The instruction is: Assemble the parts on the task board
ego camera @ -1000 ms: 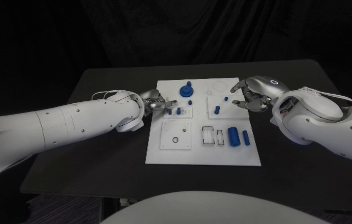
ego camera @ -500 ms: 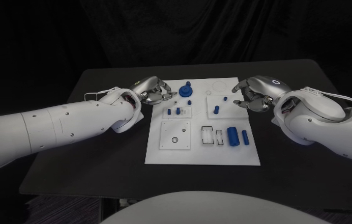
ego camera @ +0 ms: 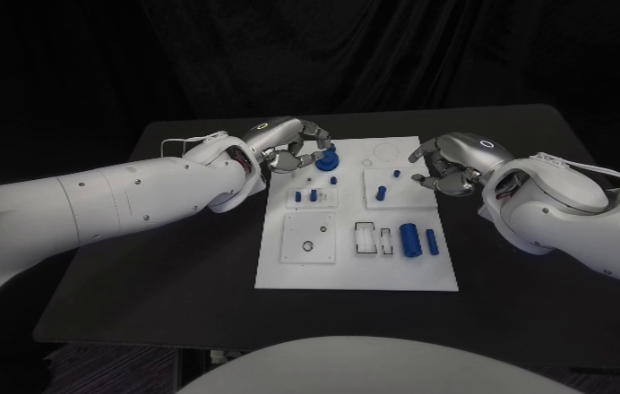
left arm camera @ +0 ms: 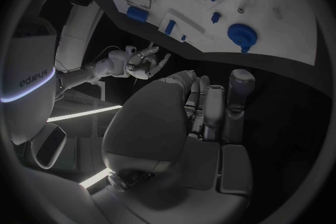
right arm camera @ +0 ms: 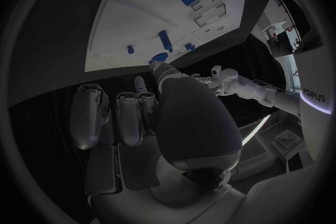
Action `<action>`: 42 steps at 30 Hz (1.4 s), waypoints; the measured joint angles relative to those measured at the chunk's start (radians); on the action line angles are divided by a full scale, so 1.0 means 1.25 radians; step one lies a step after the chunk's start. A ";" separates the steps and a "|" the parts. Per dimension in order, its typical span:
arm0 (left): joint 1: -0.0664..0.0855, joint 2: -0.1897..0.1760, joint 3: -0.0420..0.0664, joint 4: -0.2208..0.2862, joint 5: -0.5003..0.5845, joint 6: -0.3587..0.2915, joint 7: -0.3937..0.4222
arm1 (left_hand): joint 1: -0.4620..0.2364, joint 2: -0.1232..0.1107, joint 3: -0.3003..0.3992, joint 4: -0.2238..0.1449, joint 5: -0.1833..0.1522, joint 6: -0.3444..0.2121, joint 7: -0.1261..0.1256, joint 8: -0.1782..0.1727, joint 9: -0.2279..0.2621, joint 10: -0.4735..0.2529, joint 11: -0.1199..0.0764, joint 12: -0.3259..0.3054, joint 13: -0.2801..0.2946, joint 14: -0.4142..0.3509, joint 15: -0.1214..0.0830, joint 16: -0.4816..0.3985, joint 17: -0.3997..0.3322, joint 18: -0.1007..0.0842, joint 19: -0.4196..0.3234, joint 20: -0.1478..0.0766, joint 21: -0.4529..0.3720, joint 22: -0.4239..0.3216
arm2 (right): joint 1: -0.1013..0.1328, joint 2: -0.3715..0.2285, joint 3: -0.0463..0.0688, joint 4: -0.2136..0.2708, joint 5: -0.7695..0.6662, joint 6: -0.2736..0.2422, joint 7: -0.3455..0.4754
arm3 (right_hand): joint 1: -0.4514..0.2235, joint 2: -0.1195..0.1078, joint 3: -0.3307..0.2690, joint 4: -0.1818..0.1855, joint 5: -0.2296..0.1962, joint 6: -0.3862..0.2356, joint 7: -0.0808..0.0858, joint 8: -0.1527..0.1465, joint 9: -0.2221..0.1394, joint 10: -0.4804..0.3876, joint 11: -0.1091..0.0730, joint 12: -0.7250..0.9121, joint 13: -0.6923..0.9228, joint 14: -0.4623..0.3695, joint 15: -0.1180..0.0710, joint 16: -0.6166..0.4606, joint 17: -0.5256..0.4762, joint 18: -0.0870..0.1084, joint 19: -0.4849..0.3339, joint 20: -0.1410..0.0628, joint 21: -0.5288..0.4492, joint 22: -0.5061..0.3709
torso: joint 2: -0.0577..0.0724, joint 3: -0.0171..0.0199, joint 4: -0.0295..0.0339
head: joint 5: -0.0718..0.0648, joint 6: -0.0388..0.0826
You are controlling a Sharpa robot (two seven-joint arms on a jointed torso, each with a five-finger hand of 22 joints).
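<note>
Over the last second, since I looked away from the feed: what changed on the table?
The left hand moved along the task board's left edge toward its far end, and now hovers beside the round blue part, holding nothing. The right hand stayed at the board's right edge, and the blue parts kept their places.

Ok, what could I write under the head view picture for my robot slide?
Two robot hands, left and right, hover at the far end of the white task board, where small blue parts wait.
</note>
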 measured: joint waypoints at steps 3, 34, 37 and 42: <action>0.000 0.025 -0.001 -0.035 -0.040 0.027 0.011 | 0.012 -0.022 0.031 -0.039 -0.026 -0.027 -0.019 0.000 -0.105 -0.018 -0.018 -0.069 -0.094 0.023 -0.022 0.003 0.000 0.000 0.036 -0.012 0.044 0.000 | 0.000 0.000 0.000 0.000 0.000 0.000 0.000 | 0.000 0.000 0.000 0.000 0.000 0.000 0.000 0.000 -0.001 0.000 0.000 0.000 0.000 0.000 0.000 0.000 0.000 0.000 0.000 0.000 0.000 0.000 | 0.001 0.0001 0.0002 | -0.002 0.000; -0.022 0.145 -0.001 -0.189 -0.218 0.185 -0.038 | -0.078 -0.016 -0.062 -0.100 -0.160 0.016 -0.085 0.000 -0.295 -0.012 -0.018 -0.041 -0.194 0.044 -0.031 0.010 -0.016 0.000 0.086 -0.014 0.071 0.000 | 0.000 -0.001 0.000 0.004 0.006 0.002 0.000 | 0.000 0.000 0.000 0.000 0.003 0.003 0.003 0.000 0.000 0.000 0.000 0.000 0.000 0.000 0.000 0.000 0.000 0.000 0.000 0.000 0.000 0.000 | 0.011 -0.0015 -0.0091 | -0.008 0.000; -0.024 0.148 -0.001 -0.192 -0.231 0.185 -0.041 | -0.080 -0.014 -0.068 -0.100 -0.164 0.010 -0.103 0.000 -0.314 0.000 -0.025 -0.040 -0.201 0.055 -0.036 0.017 -0.008 0.000 0.100 -0.016 0.082 0.000 | 0.000 -0.001 0.000 0.005 0.006 0.002 -0.001 | 0.000 0.000 0.000 0.000 0.003 0.003 0.003 0.000 -0.001 0.000 0.000 0.000 0.000 0.000 0.000 0.000 0.000 0.000 0.000 0.000 0.000 0.000 | 0.011 -0.0014 -0.0091 | -0.009 0.000; -0.027 0.152 -0.001 -0.197 -0.247 0.183 -0.046 | -0.080 -0.014 -0.070 -0.098 -0.164 0.015 -0.106 0.000 -0.329 0.007 -0.031 -0.040 -0.211 0.060 -0.042 0.019 -0.005 0.000 0.106 -0.018 0.088 0.000 | 0.000 0.000 0.000 0.005 0.007 0.003 -0.001 | 0.000 0.000 0.000 0.000 0.003 0.003 0.003 0.000 -0.001 0.000 0.000 0.000 0.000 0.000 0.000 0.000 0.000 0.000 0.000 0.000 0.000 0.000 | 0.011 -0.0015 -0.0091 | -0.010 0.000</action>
